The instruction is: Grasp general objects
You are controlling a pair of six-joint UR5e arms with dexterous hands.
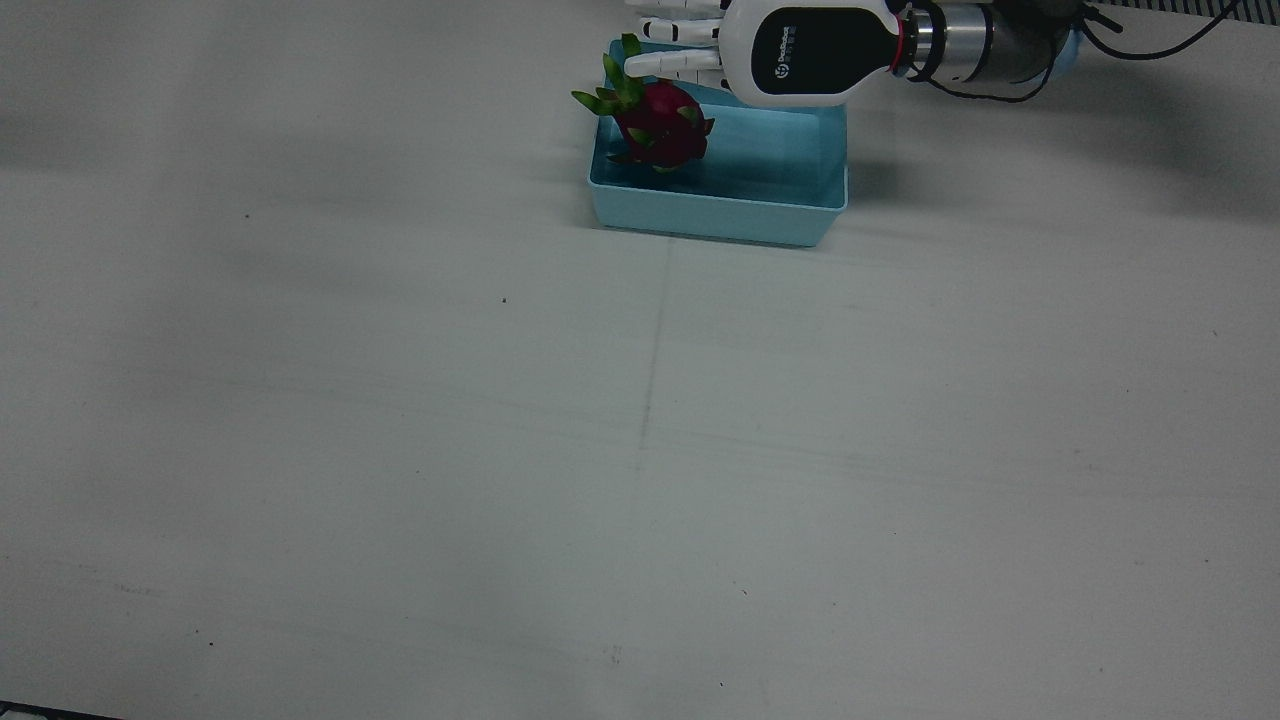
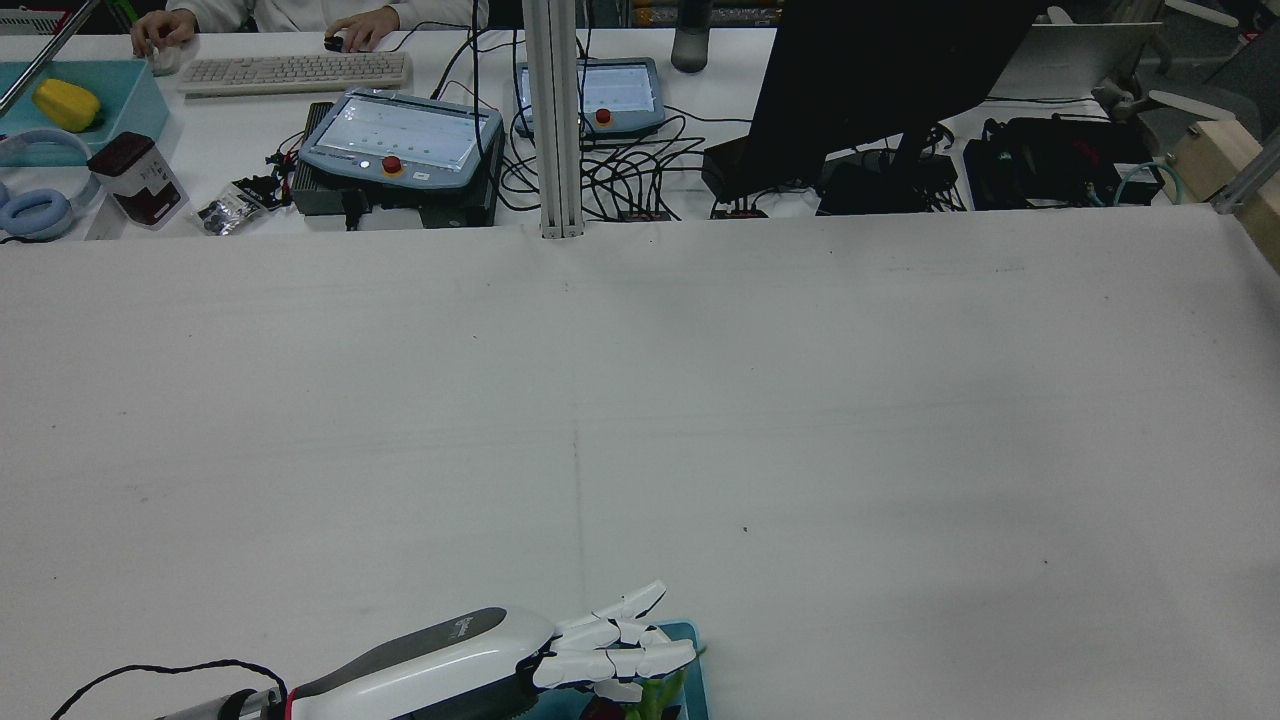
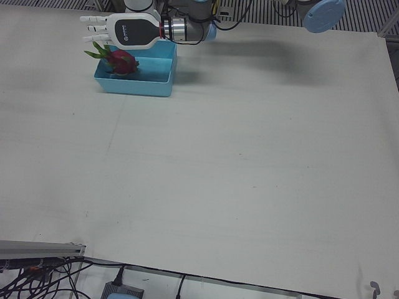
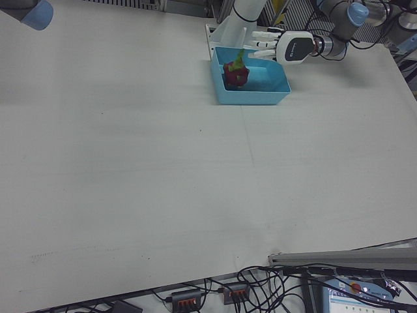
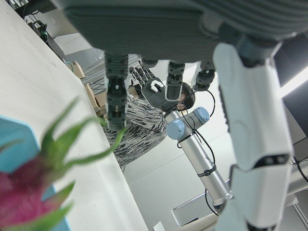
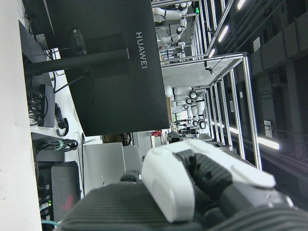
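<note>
The left hand (image 1: 760, 52) hovers palm-sideways above the light blue bin (image 1: 720, 215), its wrist out toward 3 o'clock in the front view and its fingers (image 1: 668, 66) stretched flat, slightly apart, toward 9 o'clock, closed on nothing. Just under those fingertips the dragon fruit (image 1: 660, 125) sits inside the bin, in its 9 o'clock end, with green scales poking past the rim; whether a fingertip touches the scales cannot be told. In its own camera the right hand (image 6: 202, 192) shows only a white and grey part of itself, with its finger state not readable, and a black monitor (image 6: 101, 67) beyond. The white table (image 1: 640, 450) spreads bare toward 6 o'clock. In the rear view, past the table at 12 o'clock, lie teach pendants (image 2: 400, 145), a keyboard (image 2: 295, 70) and tangled cables (image 2: 620, 170).
</note>
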